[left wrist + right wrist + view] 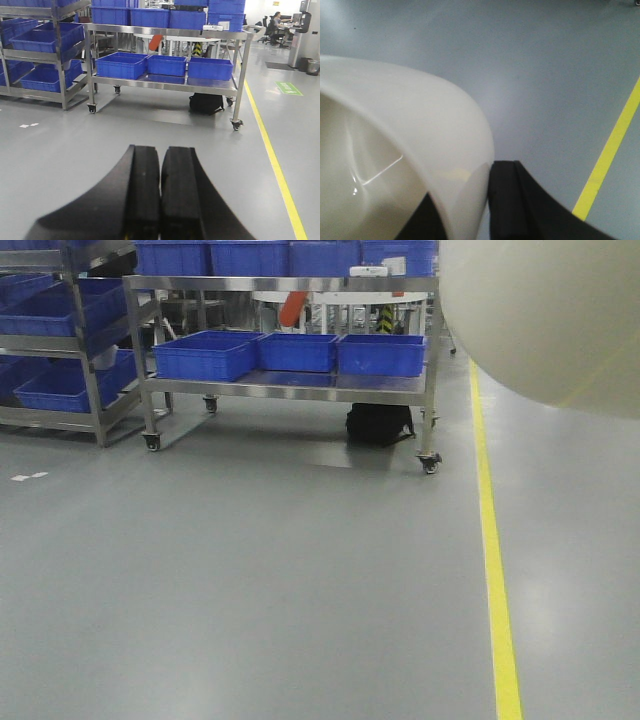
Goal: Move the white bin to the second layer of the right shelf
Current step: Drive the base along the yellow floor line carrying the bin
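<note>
White bin [395, 125] held up off the grey floor [250, 570] by the right claw [465, 212].
The right claw pinches the bin's wall at the rim, one finger outside and the other seemingly inside, half hidden. The left claw [160, 190] is pressed together, holding nothing. Blue crates [290, 352] sit well ahead.

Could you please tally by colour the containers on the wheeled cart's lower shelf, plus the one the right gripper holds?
Blue crates on the cart's lower shelf: 3
White bin, clamped by the right gripper: 1
Total: 4
</note>
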`<state>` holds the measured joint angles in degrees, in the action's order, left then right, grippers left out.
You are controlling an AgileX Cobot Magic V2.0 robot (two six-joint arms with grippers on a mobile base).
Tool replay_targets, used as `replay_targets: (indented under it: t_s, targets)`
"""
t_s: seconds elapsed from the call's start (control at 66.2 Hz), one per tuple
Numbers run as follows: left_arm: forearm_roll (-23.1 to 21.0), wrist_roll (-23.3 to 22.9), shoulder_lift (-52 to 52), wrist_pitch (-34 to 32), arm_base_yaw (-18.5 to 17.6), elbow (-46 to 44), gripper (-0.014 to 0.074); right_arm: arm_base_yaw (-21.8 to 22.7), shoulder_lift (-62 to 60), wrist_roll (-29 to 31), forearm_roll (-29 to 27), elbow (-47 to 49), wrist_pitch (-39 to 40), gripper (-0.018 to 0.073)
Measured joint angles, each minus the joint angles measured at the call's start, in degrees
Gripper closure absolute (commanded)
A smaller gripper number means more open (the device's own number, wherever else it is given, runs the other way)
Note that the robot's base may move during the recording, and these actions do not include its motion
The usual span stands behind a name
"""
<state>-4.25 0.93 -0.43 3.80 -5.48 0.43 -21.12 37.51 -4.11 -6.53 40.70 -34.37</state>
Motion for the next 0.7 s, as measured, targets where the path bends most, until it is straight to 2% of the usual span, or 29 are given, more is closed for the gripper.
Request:
replay_targets:
  t_s: [0.695]
  targets:
    - [0.0,0.0,0.0,0.0,0.0,0.0,0.0512,0.0,0.0,0.0,0.0,0.0,0.0,0.0506]
